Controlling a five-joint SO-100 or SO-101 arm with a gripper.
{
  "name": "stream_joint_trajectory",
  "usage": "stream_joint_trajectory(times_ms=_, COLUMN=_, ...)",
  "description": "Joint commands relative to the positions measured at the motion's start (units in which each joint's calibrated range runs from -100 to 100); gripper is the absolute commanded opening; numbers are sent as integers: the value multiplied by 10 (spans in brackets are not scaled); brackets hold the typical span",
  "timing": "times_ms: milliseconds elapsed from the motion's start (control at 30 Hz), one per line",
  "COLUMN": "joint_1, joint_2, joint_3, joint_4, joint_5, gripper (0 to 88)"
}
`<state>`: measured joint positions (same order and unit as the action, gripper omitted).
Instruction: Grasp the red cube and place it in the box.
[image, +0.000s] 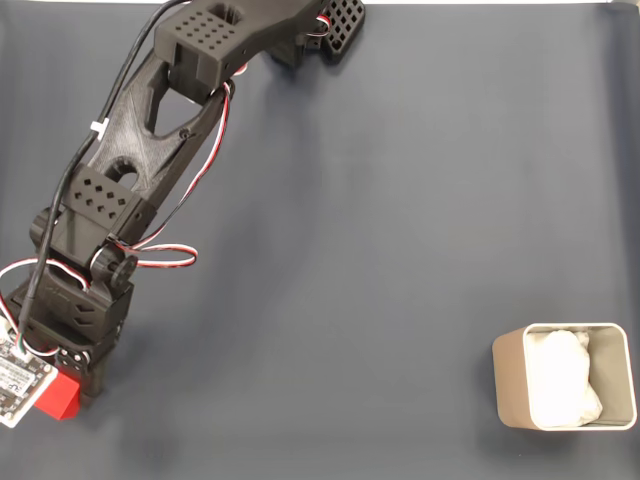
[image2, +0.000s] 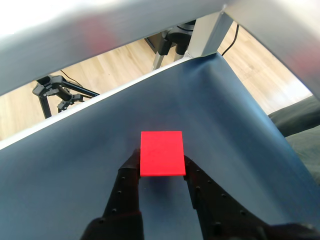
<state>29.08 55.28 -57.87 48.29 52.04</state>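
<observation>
A: Red cube (image2: 161, 153) between the two black fingers (image2: 127, 185) of the pincer (image2: 161, 167); fingers flush against its left and right faces in the wrist view, narrowly parted, closed on the cube

B: In the fixed view, same cube (image: 62, 396) at the lower left corner of the dark desk (image: 380, 250), partly under the pincer head; only one red corner exposed

A: Lifted or resting on the desk: cannot tell from either view

B: Box (image: 565, 375) at the lower right of the fixed view, well apart from the cube, white lining inside, open side up

A: Governing relation: box far to the right of the held cube, roughly level with it across the fixed view

B: Arm (image: 150, 170) stretched from the base at top centre down to the lower left, nearly fully extended, wrist pitched downward; likely next a lift, then a long swing rightward
</observation>
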Motion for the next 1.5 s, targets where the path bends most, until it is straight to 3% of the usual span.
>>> stream_joint_trajectory(times_ms=0, joint_1=-12, joint_2=-93, joint_3=18, joint_4=9, joint_5=1, gripper=63)
stream_joint_trajectory(times_ms=667, joint_1=-86, joint_2=-344, joint_3=297, joint_4=22, joint_5=-12, gripper=37)
stream_joint_trajectory(times_ms=1467, joint_1=-236, joint_2=-446, joint_3=371, joint_4=24, joint_5=-9, gripper=33)
